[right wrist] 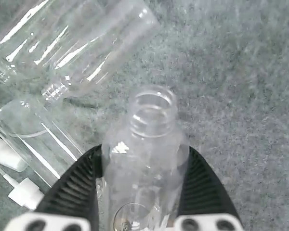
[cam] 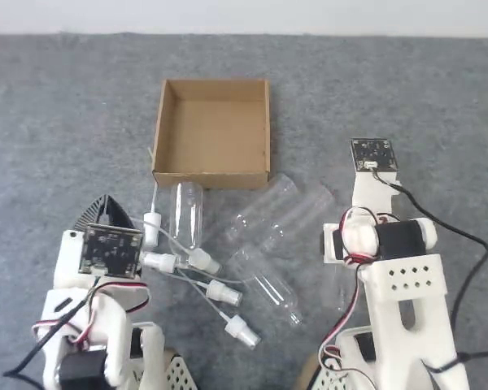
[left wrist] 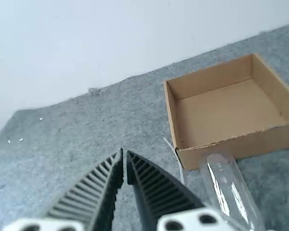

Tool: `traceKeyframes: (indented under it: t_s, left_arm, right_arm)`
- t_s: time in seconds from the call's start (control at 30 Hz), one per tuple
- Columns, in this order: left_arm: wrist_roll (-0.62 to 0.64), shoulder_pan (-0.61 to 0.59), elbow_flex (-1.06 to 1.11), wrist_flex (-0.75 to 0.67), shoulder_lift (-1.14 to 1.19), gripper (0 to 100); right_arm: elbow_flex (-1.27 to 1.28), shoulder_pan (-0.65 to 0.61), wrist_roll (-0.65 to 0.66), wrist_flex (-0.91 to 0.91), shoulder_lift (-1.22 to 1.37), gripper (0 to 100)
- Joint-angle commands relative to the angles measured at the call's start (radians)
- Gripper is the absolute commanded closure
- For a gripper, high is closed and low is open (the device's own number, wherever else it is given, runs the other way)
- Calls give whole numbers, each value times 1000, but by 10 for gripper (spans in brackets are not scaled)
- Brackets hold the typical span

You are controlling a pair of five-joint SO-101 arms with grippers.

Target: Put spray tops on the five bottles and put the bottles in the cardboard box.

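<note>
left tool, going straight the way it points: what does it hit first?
Probably just the grey carpet. The shut left tool aims beside the cardboard box, not at it. Depth is unclear, so treat this as a guess.

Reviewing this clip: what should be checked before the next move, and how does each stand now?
1. Right gripper clamped on a bottle: ok.
2. That bottle's neck bare, ready for a top: ok.
3. Left gripper empty: ok, jaws shut.
4. Spray tops loose on the table: ok.
5. Cardboard box has room: ok, empty.
6. Grip firm enough for capping: cannot tell.
</note>
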Motion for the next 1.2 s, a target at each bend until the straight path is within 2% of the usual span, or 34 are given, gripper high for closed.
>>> traceKeyframes:
  t_s: [0.0,0.13,0.33,0.5,0.6,0.8,1.0,1.17]
  left_arm:
    - [-57,38,-77,32,80,988]
    - [-61,91,-217,101,264,988]
    - [-69,252,-437,282,557,988]
    - [-192,342,-539,381,749,976]
    - [-244,358,-567,417,848,906]
    - [-341,416,-564,442,1040,874]
    - [-344,514,-575,436,1261,874]
    - [-342,552,-582,364,1444,874]
  right_arm:
    - [-15,-1,20,-16,-39,973]
    - [-14,1,15,-39,-39,975]
    - [-14,2,15,-38,-38,975]
    - [-14,67,17,-39,-38,973]
    - [-14,111,18,-39,-38,972]
    - [-14,142,18,-39,-33,972]
    - [-12,142,15,-39,-31,973]
    - [-12,142,14,-39,-30,975]
